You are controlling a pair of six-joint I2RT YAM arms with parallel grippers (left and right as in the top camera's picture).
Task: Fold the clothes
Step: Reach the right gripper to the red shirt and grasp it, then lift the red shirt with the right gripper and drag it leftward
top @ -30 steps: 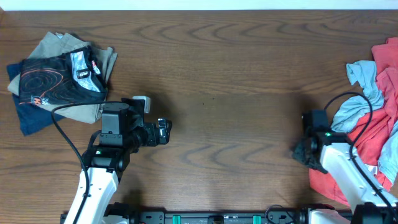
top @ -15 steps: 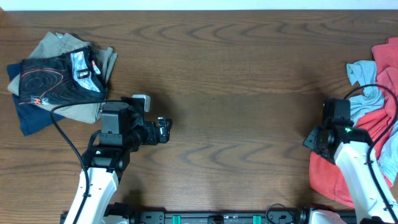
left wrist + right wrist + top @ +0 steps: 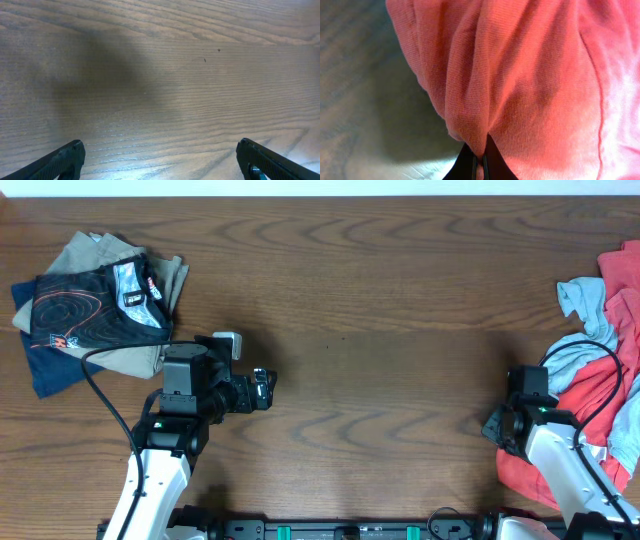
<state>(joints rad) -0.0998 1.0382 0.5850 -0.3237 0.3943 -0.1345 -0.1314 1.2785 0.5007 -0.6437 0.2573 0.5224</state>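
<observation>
The coral-red T-shirt (image 3: 604, 400) lies crumpled at the table's right edge, with a light-blue shirt (image 3: 588, 302) tangled over its top. My right gripper (image 3: 498, 426) is at the heap's left edge. In the right wrist view it (image 3: 480, 161) is shut on a pinched fold of the coral-red fabric (image 3: 520, 75), which fills most of the view. My left gripper (image 3: 266, 390) is open and empty over bare wood at the left-middle. Its two fingers stand wide apart in the left wrist view (image 3: 160, 160). A white tag shows on the heap beside my right arm.
A stack of folded garments (image 3: 95, 305), tan and navy with a dark printed shirt on top, lies at the back left. Brown wooden table (image 3: 380, 310) stretches between the two arms. More red fabric (image 3: 625, 265) hangs at the far right edge.
The right arm swung right into the heap half a second ago, then came back left and toward the front with red fabric pinched. The left arm has not moved.
</observation>
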